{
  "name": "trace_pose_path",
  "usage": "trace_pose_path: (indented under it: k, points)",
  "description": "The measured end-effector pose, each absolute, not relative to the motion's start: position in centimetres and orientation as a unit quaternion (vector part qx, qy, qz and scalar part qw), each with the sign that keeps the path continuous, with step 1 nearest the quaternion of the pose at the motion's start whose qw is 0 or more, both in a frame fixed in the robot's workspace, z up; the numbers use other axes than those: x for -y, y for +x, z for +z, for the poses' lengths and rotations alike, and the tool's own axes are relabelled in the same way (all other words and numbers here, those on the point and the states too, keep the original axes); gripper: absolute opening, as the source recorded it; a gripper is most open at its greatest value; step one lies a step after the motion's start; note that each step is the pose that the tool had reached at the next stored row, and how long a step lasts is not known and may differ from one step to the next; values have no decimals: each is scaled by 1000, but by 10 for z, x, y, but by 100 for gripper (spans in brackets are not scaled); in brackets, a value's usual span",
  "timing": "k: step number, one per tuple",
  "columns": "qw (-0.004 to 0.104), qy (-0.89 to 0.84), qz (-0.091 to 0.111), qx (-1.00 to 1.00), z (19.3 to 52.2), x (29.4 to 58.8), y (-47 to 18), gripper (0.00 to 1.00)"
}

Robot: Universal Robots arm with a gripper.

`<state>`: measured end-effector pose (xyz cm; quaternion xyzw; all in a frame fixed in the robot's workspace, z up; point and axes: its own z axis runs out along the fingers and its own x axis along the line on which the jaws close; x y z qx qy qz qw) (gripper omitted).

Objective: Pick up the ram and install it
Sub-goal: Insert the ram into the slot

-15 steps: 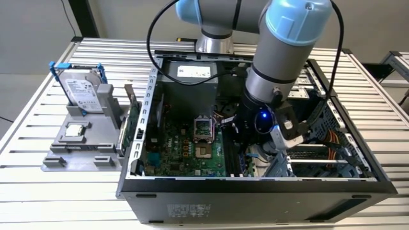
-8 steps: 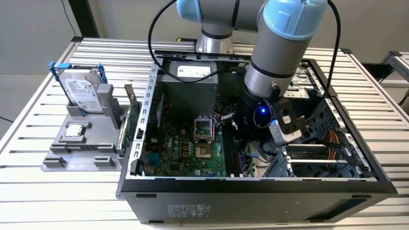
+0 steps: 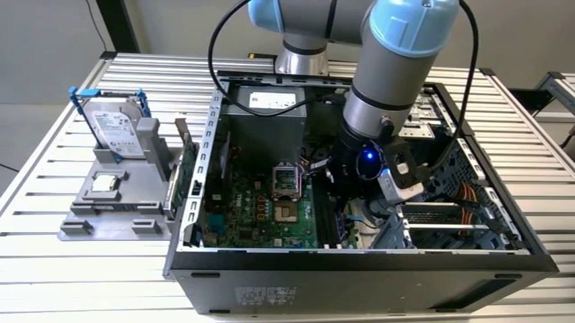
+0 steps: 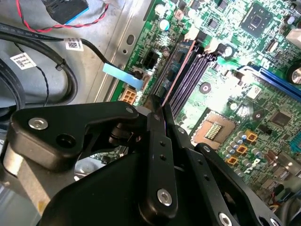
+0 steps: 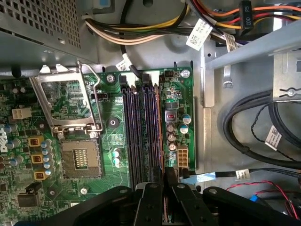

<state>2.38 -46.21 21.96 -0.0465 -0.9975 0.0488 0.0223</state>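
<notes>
On the exterior view's left, a grey stand (image 3: 115,208) on the slatted table (image 3: 54,134) holds a hard drive (image 3: 117,131) upright in a blue frame, with a small square chip (image 3: 105,182) lying lower on it. To its right, a green card (image 3: 184,178) stands on edge just beside the open computer case (image 3: 359,266). The arm (image 3: 395,74) reaches down into the case, its lower end hidden among the parts there.

The second wrist view brings out what that view hides: the gripper (image 4: 162,110) has its two black fingers (image 4: 157,136) drawn almost together on the ram (image 4: 181,70), seen edge-on as a thin strip running away from the fingertips along the memory slots (image 4: 190,77).

In the first wrist view the ram (image 5: 160,132) stands in the slot nearest the board's edge, beside the bare dark slots (image 5: 136,132), with the empty processor socket (image 5: 80,157) farther off and the gripper (image 5: 165,181) closed on its middle.
</notes>
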Motion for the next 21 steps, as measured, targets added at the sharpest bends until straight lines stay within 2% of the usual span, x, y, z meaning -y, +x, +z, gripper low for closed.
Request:
trace_pose_path:
  k: [21]
  points:
    - [23, -62, 59, 996, 218, 457, 23, 0]
